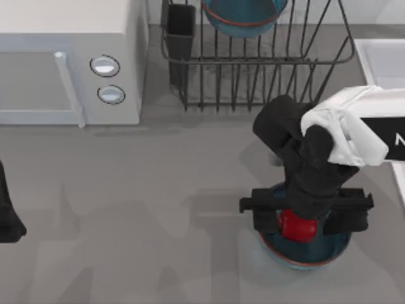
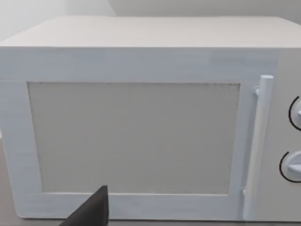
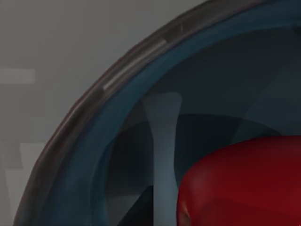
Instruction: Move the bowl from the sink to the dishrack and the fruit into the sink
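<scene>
The right arm reaches in from the right edge of the top view, its white forearm level above the tabletop [image 1: 158,190] and its black wrist bent steeply down; the right gripper [image 1: 302,218] hangs over a teal-blue bowl [image 1: 304,256] on the near right of the tabletop; the red fruit [image 1: 297,226] lies inside that bowl, directly under the jaws; whether the jaws are spread or closed on the fruit I cannot tell. In the right wrist view the fruit [image 3: 244,183] sits low against the bowl's dark inner wall [image 3: 141,108]. A second, like bowl [image 1: 243,16] stands in the dishrack [image 1: 253,69] at the far side; the sink [image 1: 380,60] shows at the right edge. The left arm [image 1: 7,215] is parked at the left edge, facing the microwave [image 2: 141,132].
</scene>
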Motion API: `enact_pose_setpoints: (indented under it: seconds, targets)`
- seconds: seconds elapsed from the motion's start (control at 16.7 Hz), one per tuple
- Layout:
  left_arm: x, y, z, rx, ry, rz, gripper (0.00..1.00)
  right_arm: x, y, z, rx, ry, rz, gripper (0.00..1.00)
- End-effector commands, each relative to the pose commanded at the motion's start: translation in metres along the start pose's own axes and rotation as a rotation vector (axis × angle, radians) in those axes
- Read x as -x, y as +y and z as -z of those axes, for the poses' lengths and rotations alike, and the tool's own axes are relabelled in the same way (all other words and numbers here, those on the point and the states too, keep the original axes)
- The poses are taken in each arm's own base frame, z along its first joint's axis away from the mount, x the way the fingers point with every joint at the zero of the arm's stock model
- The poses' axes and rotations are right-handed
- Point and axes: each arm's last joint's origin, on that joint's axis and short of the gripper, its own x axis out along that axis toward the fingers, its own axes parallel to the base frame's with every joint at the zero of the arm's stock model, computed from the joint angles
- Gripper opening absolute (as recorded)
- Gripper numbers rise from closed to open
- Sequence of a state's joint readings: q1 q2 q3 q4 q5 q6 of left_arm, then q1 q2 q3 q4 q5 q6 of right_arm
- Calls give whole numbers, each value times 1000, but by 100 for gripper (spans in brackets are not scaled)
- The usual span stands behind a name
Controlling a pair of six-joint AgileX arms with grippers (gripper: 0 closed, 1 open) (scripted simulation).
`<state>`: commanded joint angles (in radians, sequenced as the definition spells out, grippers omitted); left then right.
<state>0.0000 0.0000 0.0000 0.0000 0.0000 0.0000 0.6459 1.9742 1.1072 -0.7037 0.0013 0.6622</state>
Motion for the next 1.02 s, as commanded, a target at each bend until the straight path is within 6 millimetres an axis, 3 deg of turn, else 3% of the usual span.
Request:
enact_pose_setpoints:
  seconds: [0.78,1.02]
  targets:
    - [0,0,0,0,0,0,100,0,0,0,0,0,0,2]
    - [0,0,0,0,0,0,100,0,0,0,0,0,0,0]
